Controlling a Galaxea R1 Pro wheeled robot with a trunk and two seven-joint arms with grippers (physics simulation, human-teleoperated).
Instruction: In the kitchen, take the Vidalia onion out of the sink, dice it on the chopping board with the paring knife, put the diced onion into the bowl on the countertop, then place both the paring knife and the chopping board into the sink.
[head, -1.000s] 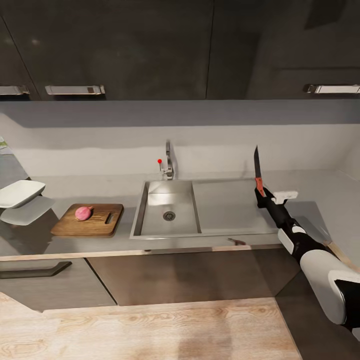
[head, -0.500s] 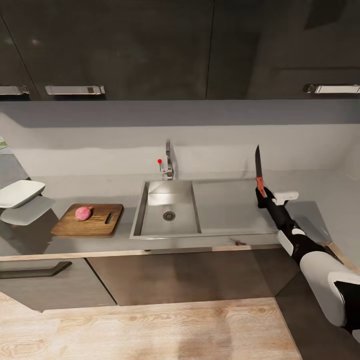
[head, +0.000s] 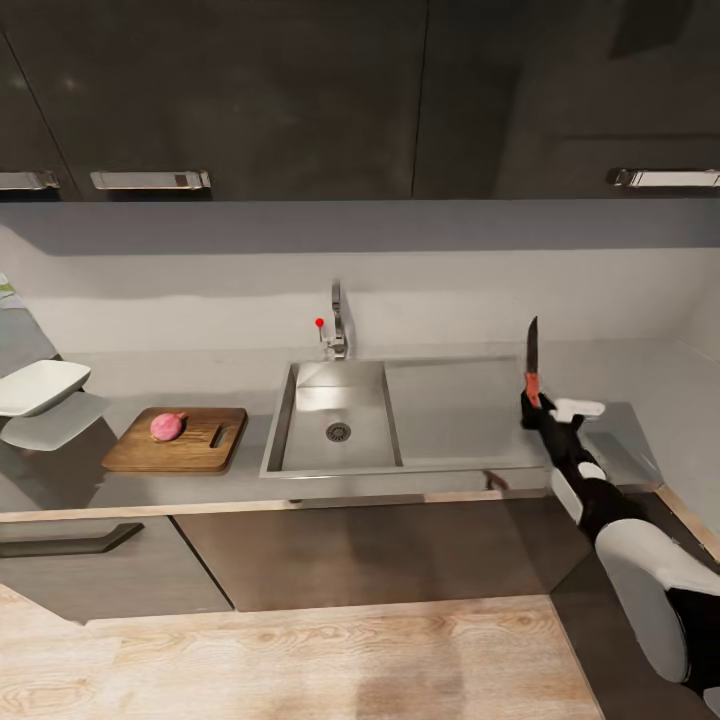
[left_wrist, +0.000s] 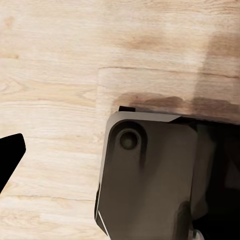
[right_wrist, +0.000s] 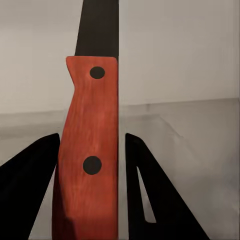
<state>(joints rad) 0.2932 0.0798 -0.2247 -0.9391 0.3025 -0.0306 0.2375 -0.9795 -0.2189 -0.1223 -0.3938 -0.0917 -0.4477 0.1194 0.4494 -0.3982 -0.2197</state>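
Holding paring knife blade-up in right gripper, clenched on red handle; hovering over countertop right of sink. Left gripper state: cannot tell from wrist view, just floor and robot base. Onion out of sink, whole on chopping board, well left of knife. Bowl at far left beyond board, empty. Done, by judgement: onion fetch, knife pickup. Left: dice, transfer to bowl, knife and board into sink.
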